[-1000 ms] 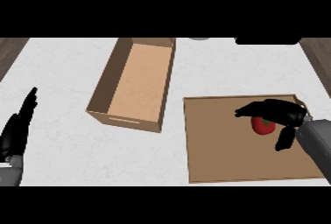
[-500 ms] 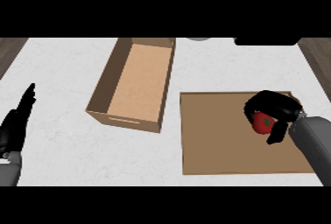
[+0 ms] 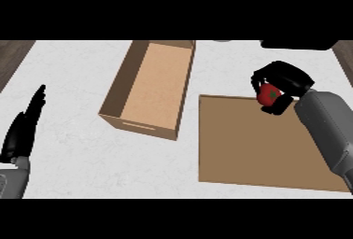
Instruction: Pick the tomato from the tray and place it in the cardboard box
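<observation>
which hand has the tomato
The right hand, its fingers curled round the tomato; the left hand rests open at the view's left edge, holding nothing.

White marbled stone counter top (image 3: 82,154) fills most of the view. Dark brown wood-grain strip (image 3: 12,58) at the 10 o'clock corner; a like strip (image 3: 345,55) at 2 o'clock. Flat black object (image 3: 296,45) at 1 o'clock, cut by the top edge. Small grey curved object (image 3: 222,41) at 12 o'clock, mostly cut off; kind unclear.
</observation>
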Controlling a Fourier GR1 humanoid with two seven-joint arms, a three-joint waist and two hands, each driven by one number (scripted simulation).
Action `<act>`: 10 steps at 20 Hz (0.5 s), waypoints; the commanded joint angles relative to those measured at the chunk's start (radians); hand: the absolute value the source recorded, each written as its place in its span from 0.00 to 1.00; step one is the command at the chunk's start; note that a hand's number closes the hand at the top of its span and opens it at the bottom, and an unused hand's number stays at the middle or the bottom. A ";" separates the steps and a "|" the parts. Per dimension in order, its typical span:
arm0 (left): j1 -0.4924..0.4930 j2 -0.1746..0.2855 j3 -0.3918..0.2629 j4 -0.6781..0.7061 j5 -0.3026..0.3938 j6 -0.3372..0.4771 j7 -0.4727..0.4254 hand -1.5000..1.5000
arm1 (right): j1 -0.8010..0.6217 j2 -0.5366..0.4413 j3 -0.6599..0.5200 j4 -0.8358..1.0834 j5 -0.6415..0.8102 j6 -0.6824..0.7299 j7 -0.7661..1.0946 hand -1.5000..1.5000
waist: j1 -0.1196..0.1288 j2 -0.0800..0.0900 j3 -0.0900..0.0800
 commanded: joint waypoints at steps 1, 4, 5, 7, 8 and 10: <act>-0.010 -0.024 -0.020 0.026 -0.013 0.001 -0.026 0.50 | -0.176 0.048 -0.050 0.144 0.019 -0.071 0.063 1.00 | 0.026 0.011 0.001; -0.042 -0.014 -0.007 0.018 -0.019 0.010 0.009 0.50 | -0.254 0.005 -0.106 0.208 -0.017 -0.082 -0.020 1.00 | 0.014 0.009 0.002; 0.010 -0.016 -0.015 -0.031 -0.017 0.004 0.010 0.50 | -0.271 -0.002 -0.137 0.181 -0.053 -0.076 -0.039 1.00 | 0.014 0.001 0.002; -0.006 -0.025 -0.013 0.001 -0.011 -0.002 -0.003 0.50 | -0.284 0.023 -0.171 0.194 -0.084 -0.127 -0.099 1.00 | 0.011 0.004 0.002; -0.037 -0.032 -0.017 -0.005 -0.026 0.019 0.047 0.50 | -0.313 0.016 -0.172 0.171 -0.090 -0.121 -0.136 1.00 | 0.002 0.001 0.002; -0.012 0.011 0.020 -0.005 0.013 -0.031 0.016 0.50 | -0.318 0.028 -0.190 0.215 -0.107 -0.130 -0.214 1.00 | 0.008 0.002 0.001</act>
